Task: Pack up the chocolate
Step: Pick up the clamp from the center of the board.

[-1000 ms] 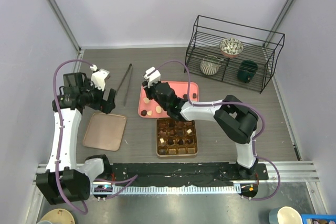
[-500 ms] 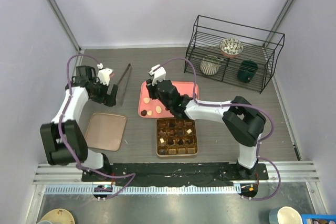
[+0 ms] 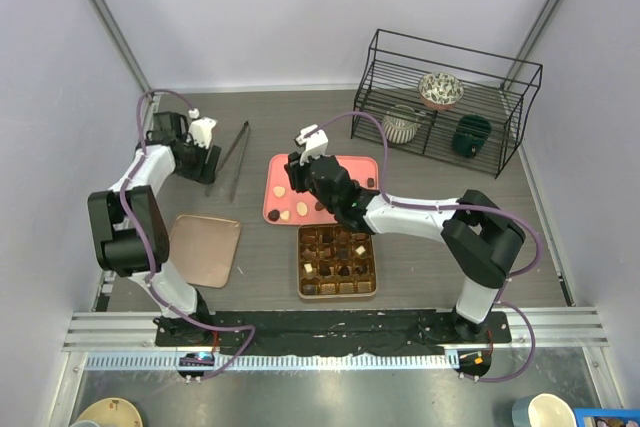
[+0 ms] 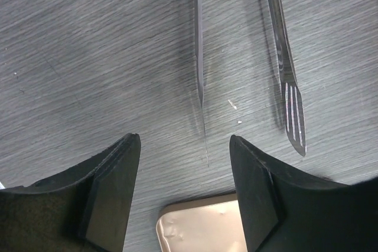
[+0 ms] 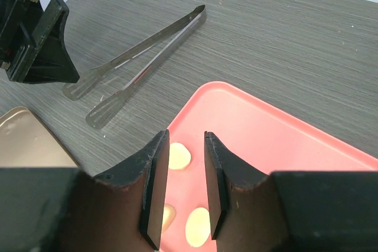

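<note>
My left fingers point(image 4: 115, 181) stand open and empty above the grey counter point(image 4: 88, 57), near the tips of slim metal tongs point(image 4: 288, 81). My right fingers point(image 5: 155, 187), narrowly apart, hold nothing over the flat pink tray point(image 5: 271, 140), where cream oval chocolates point(image 5: 179, 156) lie; more sit in the gold-brown gridded box point(image 3: 337, 293)

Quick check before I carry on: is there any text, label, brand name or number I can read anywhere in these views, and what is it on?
No readable text in any view.
Gridded box: no print visible.
Pink tray: plain, no marking.
Tongs: no stamp or brand visible.
Item at the bottom right corner: coloured marks, too small and blurred to read.
</note>
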`<state>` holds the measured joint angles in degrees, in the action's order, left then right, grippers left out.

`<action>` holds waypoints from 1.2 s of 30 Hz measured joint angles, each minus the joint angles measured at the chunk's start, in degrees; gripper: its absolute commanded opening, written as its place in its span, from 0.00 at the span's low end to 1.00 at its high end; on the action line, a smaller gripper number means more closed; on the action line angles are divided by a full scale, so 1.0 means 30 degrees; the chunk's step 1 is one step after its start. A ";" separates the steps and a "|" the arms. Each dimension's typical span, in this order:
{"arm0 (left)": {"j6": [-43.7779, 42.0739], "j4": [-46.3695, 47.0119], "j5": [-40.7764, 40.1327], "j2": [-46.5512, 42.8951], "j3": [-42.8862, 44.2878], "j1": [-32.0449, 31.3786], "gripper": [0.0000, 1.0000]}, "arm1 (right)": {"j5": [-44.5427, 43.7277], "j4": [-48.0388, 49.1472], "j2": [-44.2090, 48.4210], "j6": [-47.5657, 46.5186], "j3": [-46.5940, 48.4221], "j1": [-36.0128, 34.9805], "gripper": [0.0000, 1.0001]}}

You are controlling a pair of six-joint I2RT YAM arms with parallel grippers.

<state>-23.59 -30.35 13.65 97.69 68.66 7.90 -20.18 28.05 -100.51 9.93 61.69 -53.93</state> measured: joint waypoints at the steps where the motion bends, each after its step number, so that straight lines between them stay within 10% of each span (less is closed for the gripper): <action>1: -0.0146 0.0007 0.0015 0.0051 0.0000 -0.0044 0.64 | 0.0015 -0.0029 0.0000 0.0058 0.0000 0.0000 0.36; 13: -0.1100 0.0036 0.0634 0.1588 0.0007 -0.0350 0.61 | 0.0284 -0.0284 0.0401 0.0568 -0.0255 0.0000 0.36; 23: -0.1362 -0.0015 0.0532 0.3169 0.0845 -0.0350 0.00 | 0.0408 -0.0539 0.1319 0.0765 -0.0838 0.0000 0.36; 36: -0.1355 -0.1559 0.2339 0.2623 0.0991 -0.0335 0.00 | 0.1858 -0.1129 0.2951 0.1268 -0.1814 0.0000 0.50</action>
<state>-27.66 -35.03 20.67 105.56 71.64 6.90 -14.61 24.67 -91.66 13.74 56.25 -53.93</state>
